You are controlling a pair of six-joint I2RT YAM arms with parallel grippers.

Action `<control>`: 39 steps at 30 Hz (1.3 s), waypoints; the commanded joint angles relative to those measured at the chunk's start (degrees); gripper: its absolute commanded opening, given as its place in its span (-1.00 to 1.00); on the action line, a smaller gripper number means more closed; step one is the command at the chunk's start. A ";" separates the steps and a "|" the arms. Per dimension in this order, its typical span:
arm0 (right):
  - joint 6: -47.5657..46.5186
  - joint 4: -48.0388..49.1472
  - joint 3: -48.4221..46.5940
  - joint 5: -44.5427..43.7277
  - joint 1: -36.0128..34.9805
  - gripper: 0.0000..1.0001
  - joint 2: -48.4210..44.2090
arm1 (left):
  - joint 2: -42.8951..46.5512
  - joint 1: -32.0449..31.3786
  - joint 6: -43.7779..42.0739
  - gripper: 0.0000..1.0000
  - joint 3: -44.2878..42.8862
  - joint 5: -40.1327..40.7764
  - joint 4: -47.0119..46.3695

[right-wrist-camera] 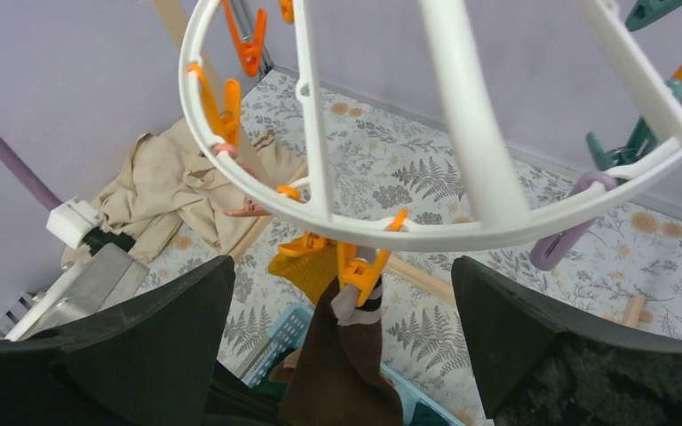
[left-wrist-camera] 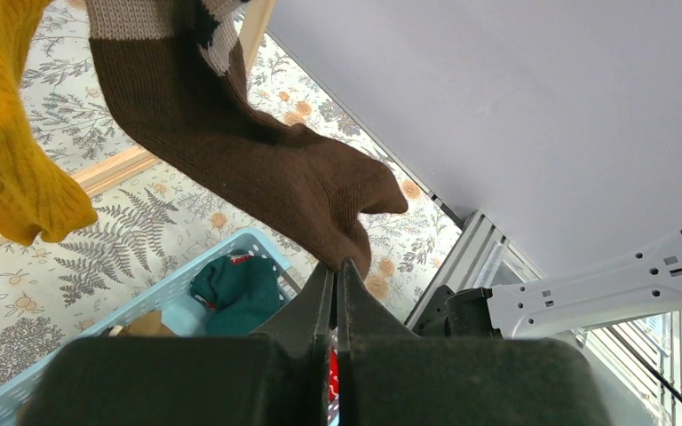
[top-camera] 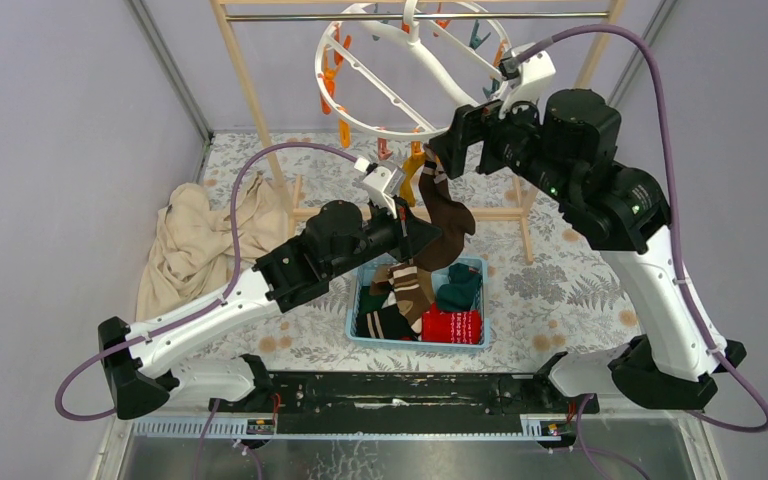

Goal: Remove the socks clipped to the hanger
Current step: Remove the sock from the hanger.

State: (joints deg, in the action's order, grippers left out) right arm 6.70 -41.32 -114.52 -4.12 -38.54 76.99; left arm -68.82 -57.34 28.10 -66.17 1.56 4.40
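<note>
The white round hanger [top-camera: 360,125] hangs tilted from the rack's bar. An orange clip [right-wrist-camera: 360,271] on its rim holds a brown sock [top-camera: 452,218] with a striped cuff, and a mustard sock [top-camera: 412,178] is clipped beside it. My left gripper [top-camera: 428,238] is shut on the brown sock's toe [left-wrist-camera: 360,240], so the sock stretches slantwise down to the fingertips. My right gripper [right-wrist-camera: 342,266] is open just under the hanger rim [right-wrist-camera: 462,235], and the orange clip and the brown sock's cuff lie between its wide-spread fingers [right-wrist-camera: 142,346].
A light blue basket [top-camera: 475,263] below the hanger holds several socks, among them red, teal and brown ones. A beige cloth [top-camera: 195,240] lies heaped at the left. The wooden rack frame [top-camera: 250,90] stands behind, its foot bar across the patterned mat.
</note>
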 commanded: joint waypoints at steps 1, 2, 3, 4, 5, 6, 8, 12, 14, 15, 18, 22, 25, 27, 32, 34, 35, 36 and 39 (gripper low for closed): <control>-2.21 0.22 -1.58 -6.00 -4.97 0.99 0.52 | 1.31 -0.23 -1.38 -1.00 0.24 1.33 -0.54; -2.38 0.52 -1.18 -6.58 -6.17 0.99 0.53 | 1.32 -0.23 -1.38 -1.00 0.25 1.34 -0.48; -2.50 0.88 -0.69 -7.15 -7.39 0.99 0.53 | 1.26 -0.23 -1.50 -1.00 0.18 1.34 -0.45; -2.55 1.11 -0.41 -7.95 -8.60 0.99 0.57 | 1.28 -0.23 -1.47 -1.00 0.19 1.38 -0.38; -2.70 1.29 -0.10 -8.68 -9.70 0.99 0.53 | 1.32 -0.23 -1.47 -1.00 0.25 1.42 -0.36; -2.88 1.45 0.29 -9.38 -10.79 0.99 0.41 | 1.32 -0.23 -1.47 -1.00 0.36 1.47 -0.36; -3.00 1.92 1.37 -10.49 -12.74 0.99 -0.16 | 1.56 -0.23 -1.38 -1.00 0.42 1.51 -0.36; -2.11 2.74 6.15 -11.94 -15.18 0.96 -2.59 | 1.58 -0.23 -1.29 -1.00 0.86 1.55 -0.44; -1.60 2.86 8.76 -12.79 -16.10 0.96 -3.62 | 1.66 -0.23 -1.21 -1.00 1.04 1.60 -0.59; -1.34 2.68 9.93 -13.30 -16.45 0.96 -3.93 | 1.67 -0.23 -1.20 -1.00 1.07 1.68 -0.62; -0.29 2.63 13.01 -14.42 -17.21 0.96 -5.23 | 1.67 -0.24 -1.16 -1.00 1.17 1.69 -0.70; 0.71 2.74 16.44 -16.08 -17.35 0.95 -7.43 | 1.76 -0.24 -1.20 -1.00 1.32 1.76 -0.62; 1.20 2.86 19.01 -17.38 -17.35 0.91 -8.68 | 1.83 -0.23 -1.12 -1.00 1.40 1.73 -0.62; 1.58 3.18 20.31 -17.88 -17.35 0.91 -9.38 | 1.88 -0.27 -1.12 -1.00 1.53 1.84 -0.71; 2.57 5.31 23.13 -19.70 -17.35 0.83 -11.13 | 2.00 -0.23 -1.11 -1.00 1.54 1.77 -0.58; 2.71 5.37 23.36 -20.15 -17.35 0.82 -11.00 | 2.18 -0.23 -1.11 -1.00 1.56 1.90 -0.55; 2.77 5.37 23.44 -20.40 -17.39 0.81 -10.92 | 2.23 -0.23 -1.11 -1.00 1.60 1.95 -0.47; 2.87 5.37 23.51 -20.56 -17.36 0.80 -10.90 | 2.33 -0.23 -1.11 -1.00 1.60 1.94 -0.41; 3.15 6.12 24.25 -21.27 -17.35 0.79 -11.13 | 2.45 -0.25 -1.12 -1.00 1.74 1.97 -0.36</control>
State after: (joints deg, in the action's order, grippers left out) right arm 8.84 -39.00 -90.72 -22.44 -55.46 66.76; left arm -67.79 -57.34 27.81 -64.90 2.42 4.54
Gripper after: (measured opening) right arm 0.901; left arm 0.014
